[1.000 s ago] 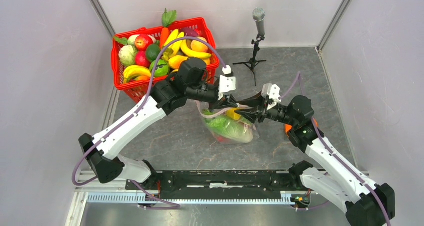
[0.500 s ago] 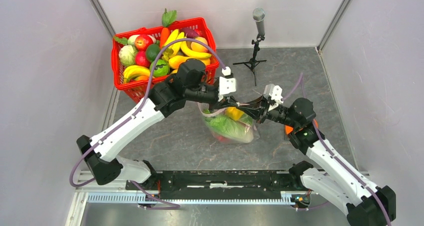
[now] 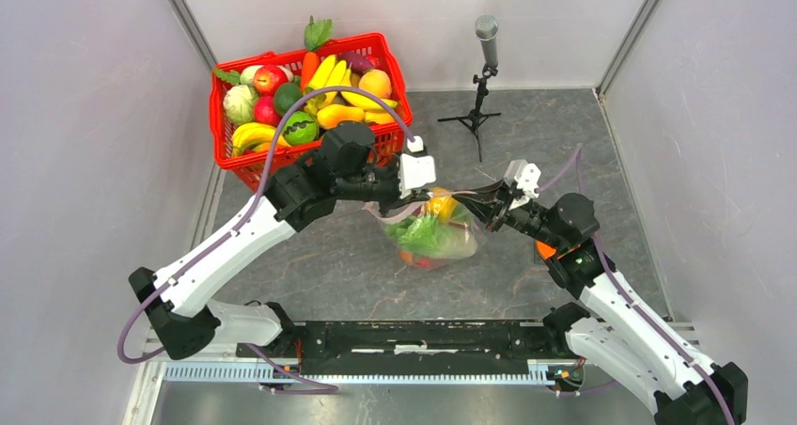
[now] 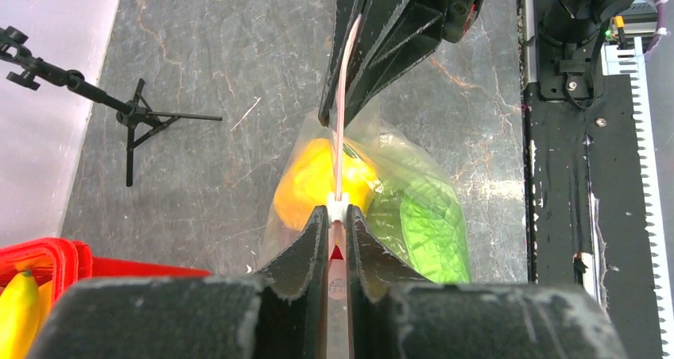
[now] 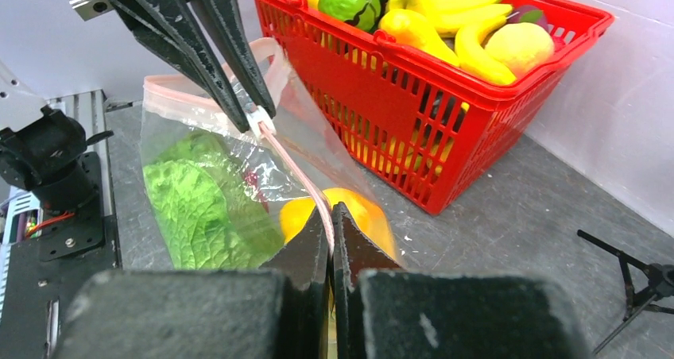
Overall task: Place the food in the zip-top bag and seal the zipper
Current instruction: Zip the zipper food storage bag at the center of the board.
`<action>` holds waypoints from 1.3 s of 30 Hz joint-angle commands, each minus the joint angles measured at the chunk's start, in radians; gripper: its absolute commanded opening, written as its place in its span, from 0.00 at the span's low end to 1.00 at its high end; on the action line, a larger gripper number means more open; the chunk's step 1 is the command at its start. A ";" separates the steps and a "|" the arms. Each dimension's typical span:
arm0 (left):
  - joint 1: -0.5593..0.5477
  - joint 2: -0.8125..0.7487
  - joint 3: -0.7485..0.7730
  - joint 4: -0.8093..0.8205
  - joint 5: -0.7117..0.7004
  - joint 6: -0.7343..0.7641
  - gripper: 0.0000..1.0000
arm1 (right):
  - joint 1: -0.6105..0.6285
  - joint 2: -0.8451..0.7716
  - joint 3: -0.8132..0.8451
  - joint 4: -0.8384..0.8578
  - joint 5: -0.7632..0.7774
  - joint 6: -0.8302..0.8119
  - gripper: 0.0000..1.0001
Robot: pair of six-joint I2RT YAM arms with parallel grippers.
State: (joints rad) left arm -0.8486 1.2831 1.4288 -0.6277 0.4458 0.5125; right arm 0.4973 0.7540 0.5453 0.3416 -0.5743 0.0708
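Since the earlier frame the left gripper (image 4: 337, 214) has drawn back toward its own side and the right gripper (image 5: 331, 214) has closed, so the zipper (image 5: 292, 167) now runs taut between them. Both grippers pinch that thin pink strip, jaws all but together (the left one at the small white slider (image 5: 258, 122)). The bag (image 3: 434, 244), clear soft film, hangs below the strip. Inside it are a ribbed green cabbage (image 5: 191, 208) and a smooth yellow pepper (image 4: 311, 176). A red mesh basket (image 5: 445, 137) stands behind.
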 commanded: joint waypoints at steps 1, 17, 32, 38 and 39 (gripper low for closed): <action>0.010 -0.070 -0.012 -0.051 -0.061 0.028 0.02 | -0.012 -0.046 -0.005 0.047 0.145 0.011 0.00; 0.011 -0.132 -0.051 -0.071 -0.138 0.017 0.02 | -0.013 -0.108 -0.034 -0.005 0.331 0.040 0.00; 0.011 -0.058 0.001 0.017 0.024 -0.009 0.02 | -0.013 0.017 0.202 -0.212 0.033 -0.206 0.68; 0.011 -0.035 0.028 0.017 0.042 0.006 0.02 | -0.011 0.142 0.388 -0.485 -0.181 -0.421 0.72; 0.011 -0.032 0.031 0.017 0.044 0.007 0.02 | -0.011 0.159 0.406 -0.525 -0.235 -0.459 0.71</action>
State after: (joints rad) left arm -0.8379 1.2434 1.3972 -0.6563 0.4408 0.5098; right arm 0.4870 0.8474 0.8490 0.0250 -0.6266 -0.2058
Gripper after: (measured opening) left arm 0.142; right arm 0.721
